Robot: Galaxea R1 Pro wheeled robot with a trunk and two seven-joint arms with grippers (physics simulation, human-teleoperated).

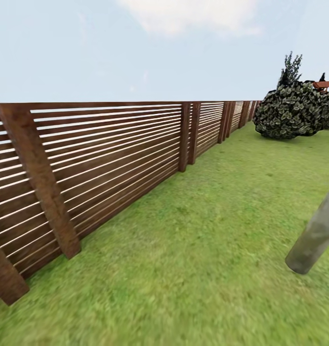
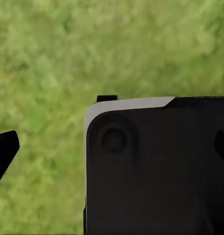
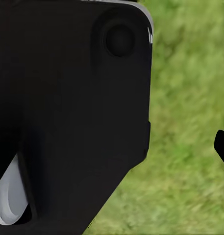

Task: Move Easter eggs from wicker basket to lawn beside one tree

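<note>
The lawn (image 1: pixel 207 250) is the largest element: mottled green grass running from the foreground to the far end of the garden. The wooden fence (image 1: pixel 111 158), built of brown horizontal slats on slanted posts, borders the lawn and recedes toward the far end. At that end of the fence stands a cluster of dark, pale-speckled bushes (image 1: pixel 289 113). On the lawn, well away from the fence on the opposite side, the base of a smooth pale grey trunk (image 1: pixel 315 235) rises at a slant; it is probably the tree named in the task.

Task status, as a judgement: neither the basket nor any egg can be located from these pictures, so it cannot be determined how many eggs are placed. No egg lies on the grass near the trunk base. The robot appears to be in transit across the lawn.

Both wrist views look down at grass (image 2: pixel 48 63) past a dark robot body panel (image 3: pixel 72 117). One dark fingertip of the left gripper (image 2: pixel 4 152) and one of the right gripper (image 3: pixel 222 147) enter at the picture edge. The opposite finger is hard to make out against the dark panel in each case, but both grippers are spread. Nothing is visible at either fingertip.
</note>
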